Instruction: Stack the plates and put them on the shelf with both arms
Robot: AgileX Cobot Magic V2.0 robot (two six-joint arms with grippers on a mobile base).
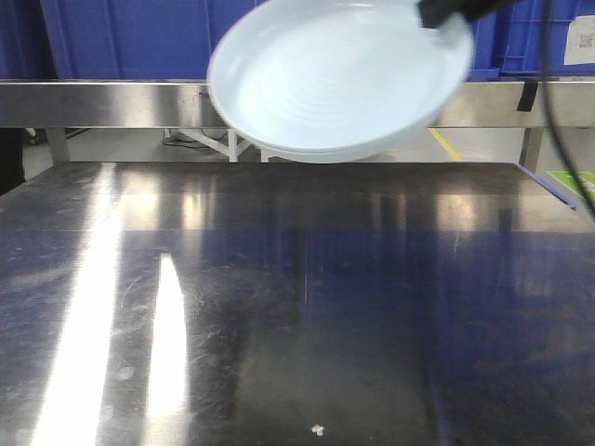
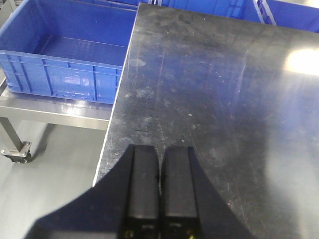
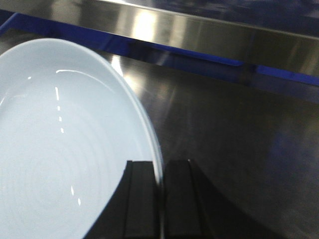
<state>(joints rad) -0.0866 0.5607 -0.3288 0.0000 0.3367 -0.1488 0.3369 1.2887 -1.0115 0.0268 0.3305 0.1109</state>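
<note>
Plates (image 1: 339,79), seemingly 2 nested together, hang tilted in the upper middle of the front view, well above the steel surface (image 1: 297,307). Only the right pincer (image 3: 160,199) carries them, its jaws pinched on the rim at 1 side, at the bottom centre of the right wrist view. That 1-sided grip is the weak point: the glossy rim could slide out, or the upper dish could slip off the lower if the tilt grows, and either would drop onto the surface. The left pincer (image 2: 159,194) is closed on nothing at the bottom of its view, near the surface's edge by a blue crate (image 2: 65,55), giving no support.
</note>
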